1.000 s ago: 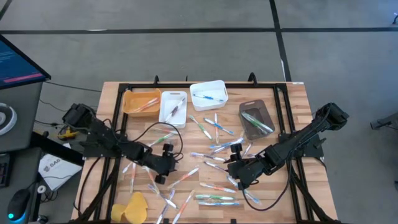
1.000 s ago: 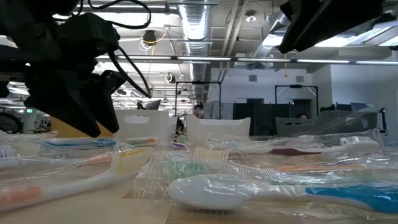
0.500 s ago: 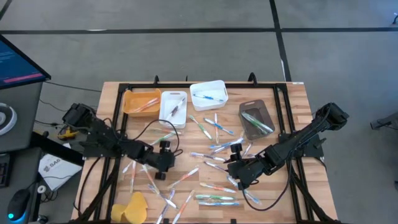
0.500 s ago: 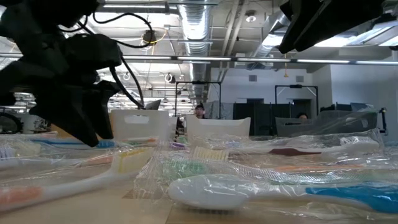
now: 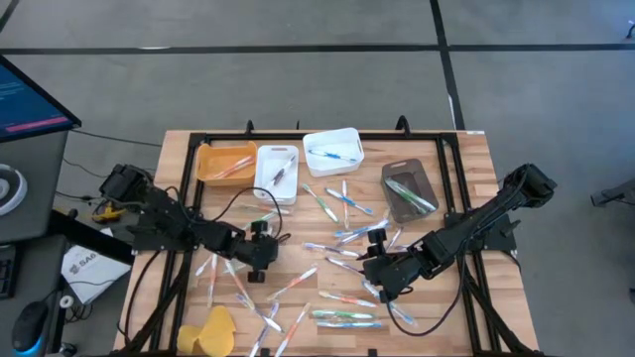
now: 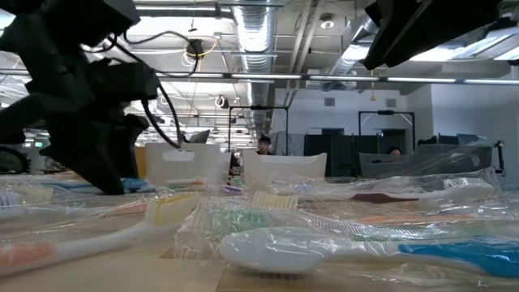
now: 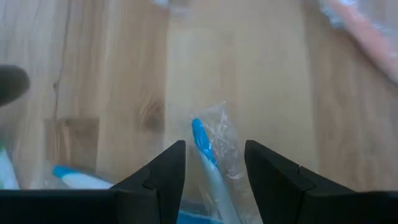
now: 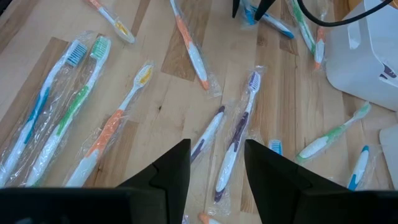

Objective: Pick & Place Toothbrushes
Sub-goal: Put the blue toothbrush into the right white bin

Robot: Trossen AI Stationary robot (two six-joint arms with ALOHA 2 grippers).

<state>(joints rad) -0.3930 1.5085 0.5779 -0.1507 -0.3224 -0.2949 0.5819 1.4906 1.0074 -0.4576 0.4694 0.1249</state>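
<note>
- Left gripper (image 5: pixel 260 270) drawn back slightly toward the orange rectangular plastic bin (image 5: pixel 224 162), fingers open around a blue-and-white wrapped plastic toothbrush (image 7: pixel 207 155).
- Right gripper (image 5: pixel 380 281) unmoved, far from that bin, fingers spread, empty.

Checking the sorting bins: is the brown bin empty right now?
No. In the high view the brown bin holds at least one green toothbrush lying across its floor.

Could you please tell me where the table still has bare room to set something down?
Bare wood shows right of the brown bin and left of the orange bin. The middle, strewn with toothbrushes, is crowded.
</note>
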